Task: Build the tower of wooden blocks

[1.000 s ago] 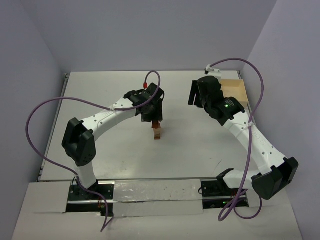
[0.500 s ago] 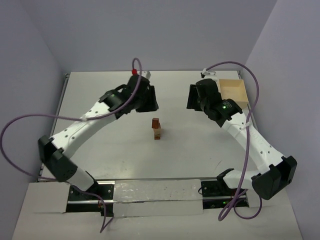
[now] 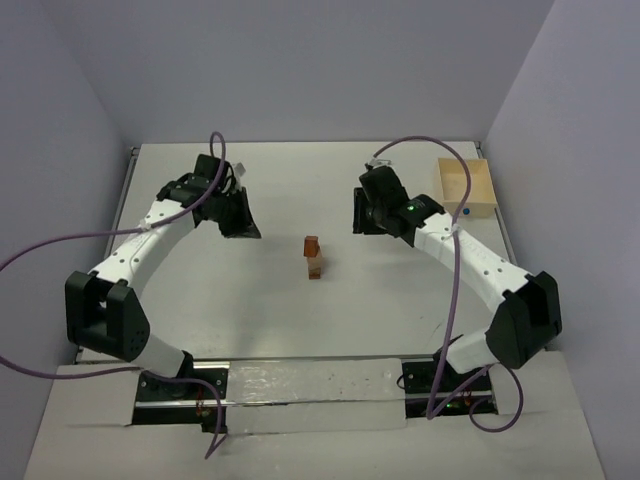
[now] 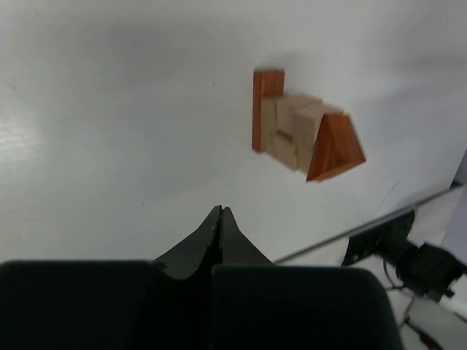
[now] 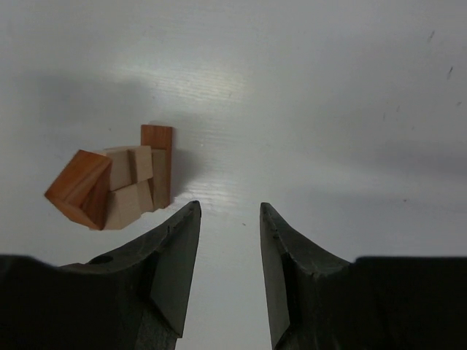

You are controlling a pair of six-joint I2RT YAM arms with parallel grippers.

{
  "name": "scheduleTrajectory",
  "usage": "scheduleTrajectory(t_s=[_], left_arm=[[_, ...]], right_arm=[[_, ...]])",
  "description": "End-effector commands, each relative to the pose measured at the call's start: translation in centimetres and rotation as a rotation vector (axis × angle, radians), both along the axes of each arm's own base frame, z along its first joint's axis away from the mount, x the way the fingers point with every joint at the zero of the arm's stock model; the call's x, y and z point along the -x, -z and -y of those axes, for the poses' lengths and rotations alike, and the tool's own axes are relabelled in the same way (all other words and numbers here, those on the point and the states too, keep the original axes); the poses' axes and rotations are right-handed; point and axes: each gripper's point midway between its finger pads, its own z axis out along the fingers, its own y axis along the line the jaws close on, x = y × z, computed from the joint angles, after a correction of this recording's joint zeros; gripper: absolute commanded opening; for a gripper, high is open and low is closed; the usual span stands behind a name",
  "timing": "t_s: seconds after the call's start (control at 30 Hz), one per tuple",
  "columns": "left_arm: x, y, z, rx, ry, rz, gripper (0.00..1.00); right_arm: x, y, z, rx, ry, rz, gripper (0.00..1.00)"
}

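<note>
no legible text, no labels

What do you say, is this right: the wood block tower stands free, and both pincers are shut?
Not quite: the right pincer is open, jaws apart and empty, as the right wrist view shows. The left pincer is shut, and the wood block tower stands free.

1 block tower (image 3: 313, 257), 1 box (image 3: 462, 180), 2 pincers (image 4: 220, 211) (image 5: 230, 208)
</note>
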Motion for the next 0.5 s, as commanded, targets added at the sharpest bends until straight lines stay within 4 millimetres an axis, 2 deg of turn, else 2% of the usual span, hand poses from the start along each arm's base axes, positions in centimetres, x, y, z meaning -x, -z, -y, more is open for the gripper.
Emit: scheduleTrajectory(t_s=[0.0,0.13,0.23,0.33,0.47], left_arm=[[2.6,-1.2,2.5,0.128,0.172,-0.02,0.0],[3.1,-1.0,3.9,0.148,0.214,-0.033,0.06],[3.9,-1.1,6.0,0.147,0.283,-0.034,0.05],[4.1,-0.6,7.1,0.124,0.313,-0.035,0.06],[3.4,0.5,7.3,0.095,0.298,-0.066,0.07]], right_arm=[[0.2,3.3,-1.7,-0.018,-0.049,-0.089,0.41],[0.3,4.8,-2.4,-0.015,-0.08,-0.128,0.39],[0.5,5.3,-3.4,-0.019,-0.108,-0.148,0.37],[0.5,5.1,-4.1,-0.032,-0.115,-0.136,0.37],[0.5,4.7,-5.4,-0.034,-0.147,-0.115,0.37]])
